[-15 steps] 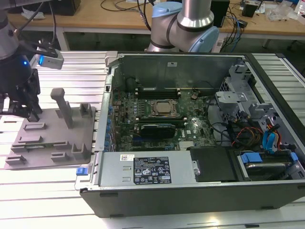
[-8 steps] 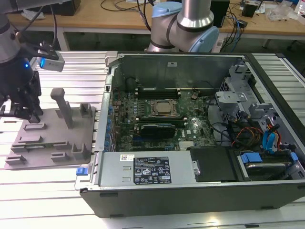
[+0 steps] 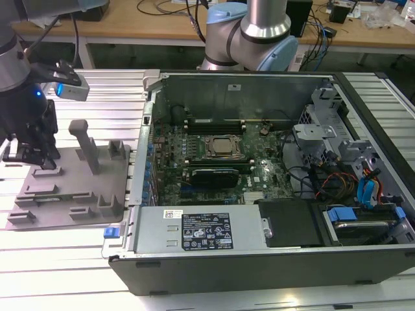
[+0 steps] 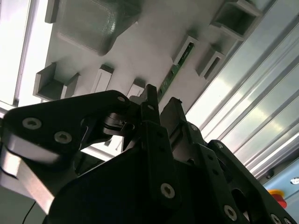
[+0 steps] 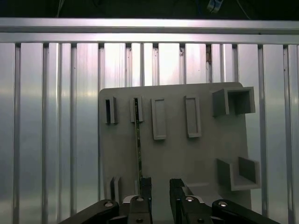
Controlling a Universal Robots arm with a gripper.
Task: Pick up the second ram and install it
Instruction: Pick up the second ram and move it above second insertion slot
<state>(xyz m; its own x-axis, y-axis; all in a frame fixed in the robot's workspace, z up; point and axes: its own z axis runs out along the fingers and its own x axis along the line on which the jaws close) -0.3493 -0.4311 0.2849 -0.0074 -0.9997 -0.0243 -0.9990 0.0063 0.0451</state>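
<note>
Green second ram [image 5: 138, 140] edge-up in grey tray [image 5: 187, 158]; gripper [image 5: 160, 183] spread, nr its end.

A grey tray [image 3: 68, 183] lies beside the open computer case [image 3: 259, 275], at the exterior view's left; a motherboard [image 3: 267, 173] sits inside.

second ram [image 5: 138, 140] [image 4: 174, 71]: I saw only its thin edge; the near end was hidden behind the claw [image 5: 160, 181] [image 4: 162, 95] in both wrist views.
grey tray [image 4: 140, 51]: cut off by the picture's edge in the second wrist view.
</note>
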